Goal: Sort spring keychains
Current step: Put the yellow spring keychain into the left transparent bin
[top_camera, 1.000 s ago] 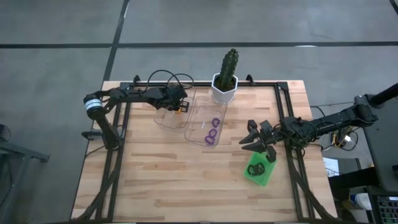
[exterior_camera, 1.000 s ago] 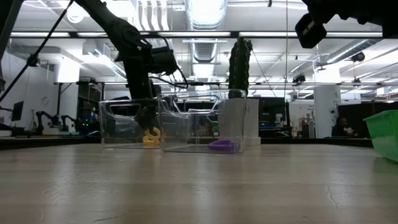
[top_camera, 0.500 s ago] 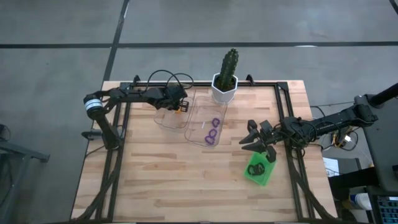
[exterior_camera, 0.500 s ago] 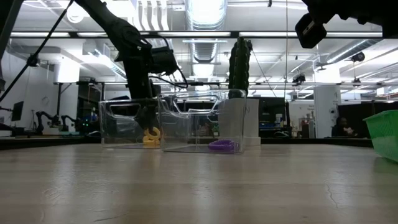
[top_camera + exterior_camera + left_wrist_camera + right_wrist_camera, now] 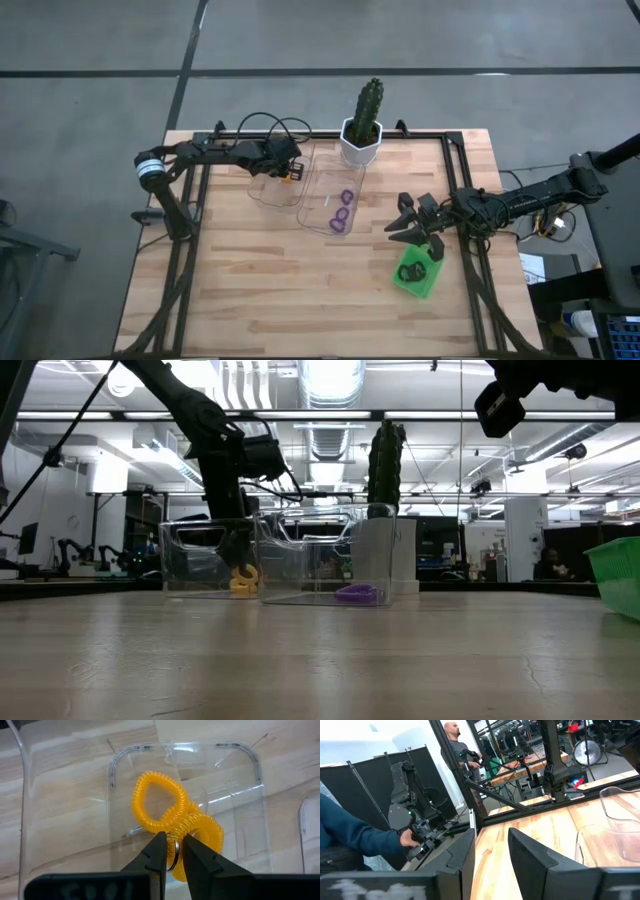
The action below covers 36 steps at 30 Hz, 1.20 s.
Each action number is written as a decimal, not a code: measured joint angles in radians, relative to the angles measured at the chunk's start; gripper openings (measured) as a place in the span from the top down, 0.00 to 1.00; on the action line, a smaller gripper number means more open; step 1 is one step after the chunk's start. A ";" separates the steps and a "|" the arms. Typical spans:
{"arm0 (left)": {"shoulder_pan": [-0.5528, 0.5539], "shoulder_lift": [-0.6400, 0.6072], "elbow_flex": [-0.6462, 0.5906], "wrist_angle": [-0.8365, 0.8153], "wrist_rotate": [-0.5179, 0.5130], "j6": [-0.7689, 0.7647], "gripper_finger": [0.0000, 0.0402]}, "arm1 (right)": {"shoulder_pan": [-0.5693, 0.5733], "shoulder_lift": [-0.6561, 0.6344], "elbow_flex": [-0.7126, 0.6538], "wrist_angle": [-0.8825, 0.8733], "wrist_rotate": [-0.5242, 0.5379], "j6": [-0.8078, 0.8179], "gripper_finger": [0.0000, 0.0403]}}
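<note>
My bench point(image 5: 250, 290) carries a potted cactus point(image 5: 364, 118) at its far edge. Two clear plastic trays point(image 5: 272, 180) point(image 5: 335, 200) lie side by side just before it. A green square tray point(image 5: 418, 270) sits near my right edge. Beyond the bench, a person point(image 5: 457, 745) stands in the room.

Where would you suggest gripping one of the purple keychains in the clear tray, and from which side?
Probably from straight above, pinching one side of the coil. The purple keychains lie flat as open loops in the clear tray, whose walls block a sideways approach. Choose the outer arc of an end loop, away from its neighbours.
</note>
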 joint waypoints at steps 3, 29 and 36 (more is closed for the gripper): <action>-0.001 0.000 0.000 0.000 0.000 0.000 0.87 | 0.000 0.000 0.000 0.000 0.000 0.000 0.72; -0.006 0.002 -0.002 0.000 0.028 -0.066 0.87 | 0.000 0.000 0.000 0.000 0.000 0.000 0.72; -0.010 0.002 -0.002 0.007 0.026 -0.067 0.87 | 0.000 0.000 0.000 0.000 0.000 0.000 0.72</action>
